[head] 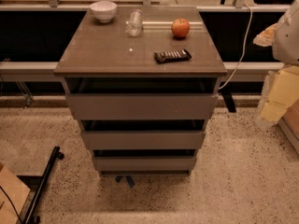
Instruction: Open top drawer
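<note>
The top drawer (141,106) is the widest of three in a grey-brown cabinet standing mid-frame. Its flat front panel has no handle, and a dark gap shows between it and the cabinet top (107,50). Two narrower drawers (143,140) sit below it. My arm comes in at the right edge, white above and pale yellow below. My gripper (274,101) hangs there, to the right of the cabinet and above the top drawer's height, well apart from the panel and holding nothing that I can see.
On the cabinet top stand a white bowl (103,10), a clear glass (134,22), an apple (180,28) and a dark snack bar (173,56). A white cable (243,45) hangs at the right. A black pole (44,183) and cardboard (9,195) lie on the floor at lower left.
</note>
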Robot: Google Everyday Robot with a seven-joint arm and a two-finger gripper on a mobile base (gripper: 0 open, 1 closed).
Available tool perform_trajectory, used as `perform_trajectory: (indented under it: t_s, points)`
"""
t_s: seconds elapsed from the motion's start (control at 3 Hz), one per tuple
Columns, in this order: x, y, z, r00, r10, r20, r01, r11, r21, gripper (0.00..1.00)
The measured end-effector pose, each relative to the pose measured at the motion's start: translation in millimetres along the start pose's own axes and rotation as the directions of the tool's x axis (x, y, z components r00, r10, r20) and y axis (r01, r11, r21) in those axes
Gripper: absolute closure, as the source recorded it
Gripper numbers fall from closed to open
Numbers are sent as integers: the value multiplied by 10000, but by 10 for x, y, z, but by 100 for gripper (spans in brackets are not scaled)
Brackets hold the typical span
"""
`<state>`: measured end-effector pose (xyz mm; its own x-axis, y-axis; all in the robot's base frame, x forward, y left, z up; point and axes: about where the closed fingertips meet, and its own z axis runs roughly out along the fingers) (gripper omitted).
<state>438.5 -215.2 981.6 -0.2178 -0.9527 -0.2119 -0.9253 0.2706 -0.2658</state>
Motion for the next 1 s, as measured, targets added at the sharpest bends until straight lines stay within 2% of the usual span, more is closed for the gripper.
perform_trajectory:
  t_s: [0.33,0.67,1.0]
  points:
    - [0,0,0,10000,-1,1,1,10000,2,0]
    - [-45,17,148,9998,-124,166,119,9995,281,0]
    - [-91,19,598,9986,-149,501,120,9983,561,0]
